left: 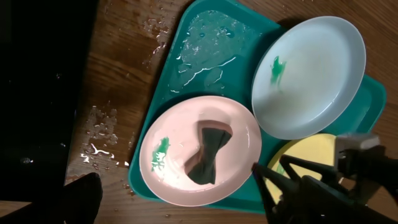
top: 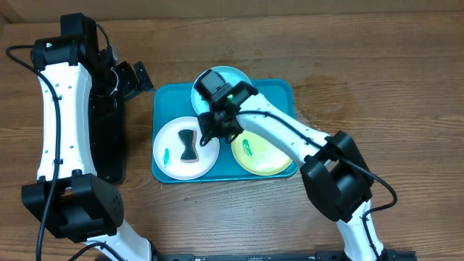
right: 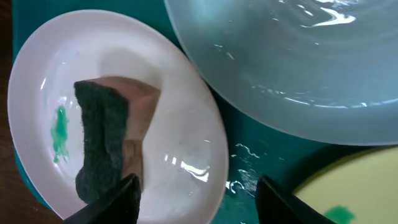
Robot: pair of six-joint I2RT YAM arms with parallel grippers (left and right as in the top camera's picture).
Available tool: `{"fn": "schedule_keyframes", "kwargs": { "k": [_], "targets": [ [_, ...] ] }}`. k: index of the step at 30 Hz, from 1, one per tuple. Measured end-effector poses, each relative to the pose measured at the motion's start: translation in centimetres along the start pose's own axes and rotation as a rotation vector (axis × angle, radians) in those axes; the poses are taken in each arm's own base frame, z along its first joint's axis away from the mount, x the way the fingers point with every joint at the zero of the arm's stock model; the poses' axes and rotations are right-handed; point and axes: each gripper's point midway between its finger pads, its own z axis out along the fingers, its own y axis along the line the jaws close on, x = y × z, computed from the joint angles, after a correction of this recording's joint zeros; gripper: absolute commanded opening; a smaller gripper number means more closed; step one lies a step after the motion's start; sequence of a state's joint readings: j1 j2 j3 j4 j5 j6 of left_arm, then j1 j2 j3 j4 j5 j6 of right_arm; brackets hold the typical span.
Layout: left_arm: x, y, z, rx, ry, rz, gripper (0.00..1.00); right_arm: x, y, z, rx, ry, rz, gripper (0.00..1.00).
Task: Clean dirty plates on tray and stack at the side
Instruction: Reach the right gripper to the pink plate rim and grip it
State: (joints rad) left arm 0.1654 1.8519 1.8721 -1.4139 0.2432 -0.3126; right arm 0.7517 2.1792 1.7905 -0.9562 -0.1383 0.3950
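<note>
Simply sponge [top: 188,146] on white plate [top: 167,138]

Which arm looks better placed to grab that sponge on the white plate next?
The right. Its claw hangs over the white plate's rim beside the sponge; the left claw sits off the tray.

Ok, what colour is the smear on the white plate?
The smear on the white plate is teal-green; right wrist view shows it best.
</note>
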Motion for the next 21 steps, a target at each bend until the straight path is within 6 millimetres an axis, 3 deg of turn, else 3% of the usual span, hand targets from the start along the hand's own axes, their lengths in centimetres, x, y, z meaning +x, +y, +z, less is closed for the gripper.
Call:
{"fn": "schedule_keyframes", "kwargs": {
  "k": [5,11,14,17,21],
  "targets": [
    [0.0,0.0,0.0,0.0,0.0,0.0,1.0,0.4,0.7,1.0,0.043,-0.017,-0.04,0.61],
    [0.0,0.0,0.0,0.0,0.001,0.0,1.0,0.8,-0.5,3.0,0.094,0.008,-0.035,0.58],
    [0.6,0.2,0.0,-0.008,0.025,0.001,0.89,1.2,-1.0,4.2,0.111,0.032,-0.031,0.48],
    [0.8,0.3,0.0,-0.01,0.034,0.034,0.65,1.3,-1.1,4.4,0.112,0.038,-0.031,0.38],
    [1.5,0.2,0.0,-0.011,0.058,0.075,0.57,1.4,-1.1,4.4,0.112,0.041,-0.03,0.25]
  ]
}}
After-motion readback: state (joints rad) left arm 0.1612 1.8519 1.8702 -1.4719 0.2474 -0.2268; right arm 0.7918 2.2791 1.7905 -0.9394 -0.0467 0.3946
